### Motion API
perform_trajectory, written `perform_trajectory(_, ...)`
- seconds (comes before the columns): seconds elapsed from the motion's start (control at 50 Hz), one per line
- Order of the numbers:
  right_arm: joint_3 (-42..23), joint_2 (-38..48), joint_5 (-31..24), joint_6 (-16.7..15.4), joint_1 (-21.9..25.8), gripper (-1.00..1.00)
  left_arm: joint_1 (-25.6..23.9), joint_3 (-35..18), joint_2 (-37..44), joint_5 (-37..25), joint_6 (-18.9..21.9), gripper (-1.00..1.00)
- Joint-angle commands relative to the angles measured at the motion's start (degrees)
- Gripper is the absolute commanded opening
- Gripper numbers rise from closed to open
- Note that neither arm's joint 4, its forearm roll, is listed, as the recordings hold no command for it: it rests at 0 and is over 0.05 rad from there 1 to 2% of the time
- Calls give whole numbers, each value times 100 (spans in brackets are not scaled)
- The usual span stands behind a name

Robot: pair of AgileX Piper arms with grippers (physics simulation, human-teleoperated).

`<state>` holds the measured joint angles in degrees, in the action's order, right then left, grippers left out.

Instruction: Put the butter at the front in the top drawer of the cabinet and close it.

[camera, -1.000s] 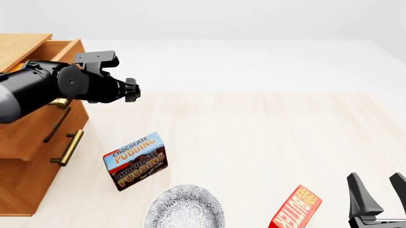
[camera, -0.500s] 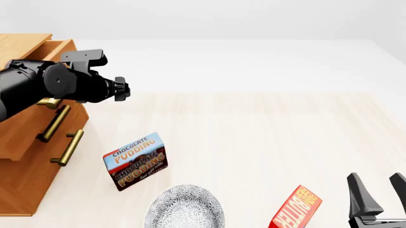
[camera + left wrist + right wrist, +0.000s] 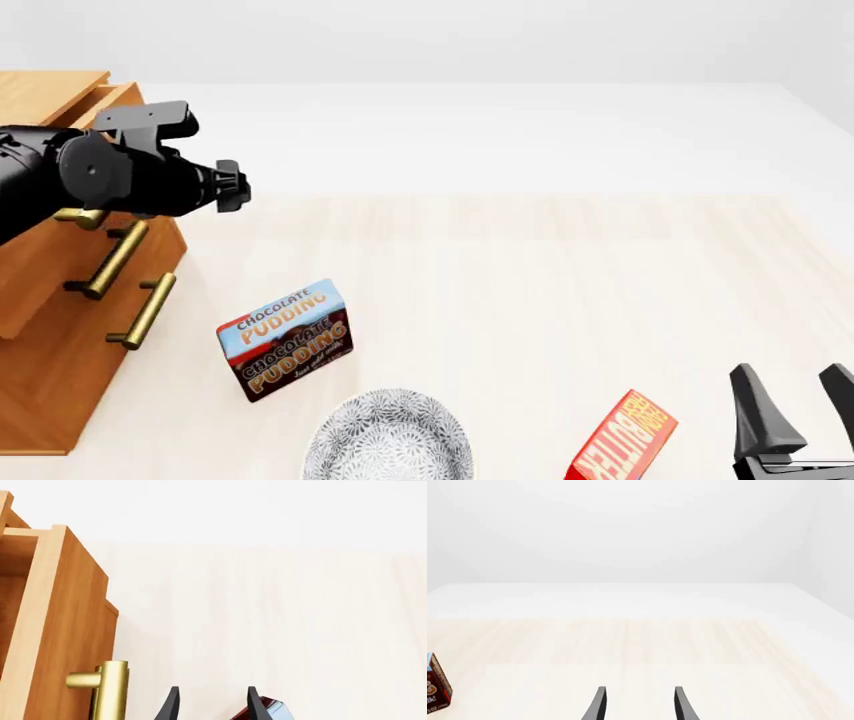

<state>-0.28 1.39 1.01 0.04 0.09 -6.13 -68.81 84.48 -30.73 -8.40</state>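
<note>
Nearest the camera, at the front edge of the surface [image 3: 561, 300], the right gripper [image 3: 798, 400] stands with its jaws spread apart and nothing between them. Just to its left a red butter [image 3: 625, 440] box stands tilted, its plain red face toward the camera; no second butter box shows in any view. Further left along the same edge lies a patterned grey plate [image 3: 387, 440], only partly in frame. Behind the plate the chocolate pudding box [image 3: 284, 340] stands upright, slightly tilted, well apart from the butter. On the far left stands the cabinet [image 3: 60, 330], its brass handles [image 3: 144, 310] facing right. The top drawer [image 3: 67, 625] sticks out a little from the cabinet front, and part of its inside can be seen. The left gripper [image 3: 210, 705] hangs beside that drawer front, next to its brass bar, jaws parted and holding nothing; in the front view the arm's black body covers the upper drawer face.
</note>
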Motion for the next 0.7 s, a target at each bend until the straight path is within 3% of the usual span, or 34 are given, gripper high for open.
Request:
perform_trajectory(0.02, 6, -8, -2, 0, -1, 100, 156, 64, -59, 33, -29, 100)
perform_trajectory(0.7, 6, -8, -2, -2, -1, 100, 717, 401, -217, 260, -95, 100)
